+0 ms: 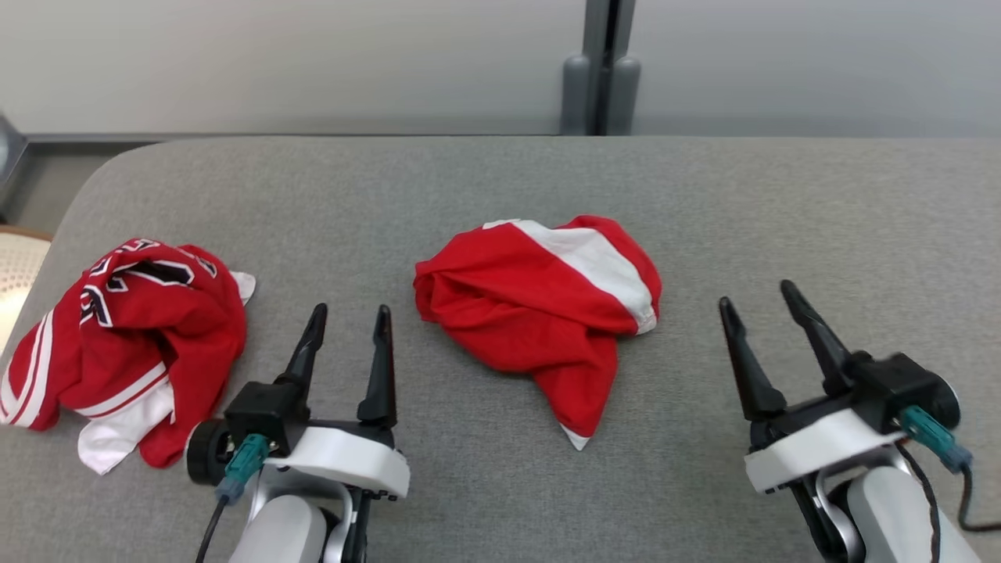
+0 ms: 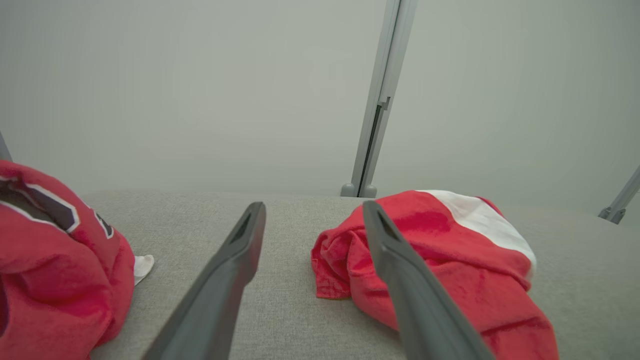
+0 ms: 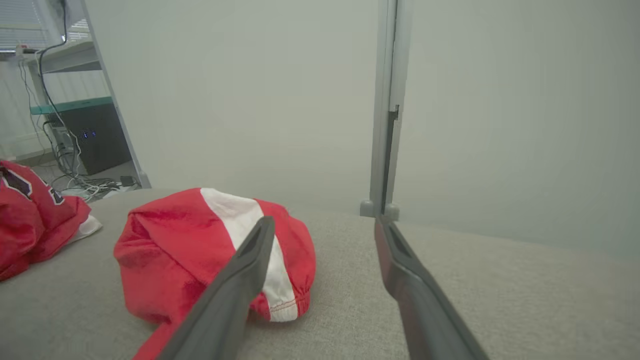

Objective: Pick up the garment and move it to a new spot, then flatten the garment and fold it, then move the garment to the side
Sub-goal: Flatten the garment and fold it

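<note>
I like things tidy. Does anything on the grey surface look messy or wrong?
Yes, the clothes. The red and white garment in the middle lies crumpled in a heap, and the red lettered jersey at the left end of the grey surface is bunched up too. Nothing looks torn or spilled.

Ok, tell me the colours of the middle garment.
Middle garment: red with a white band; best in head view.

Red garment (image 1: 539,313) with white stripe, crumpled in a loose heap mid-way across grey fabric surface (image 1: 500,180), one corner trailing nearward.
</note>
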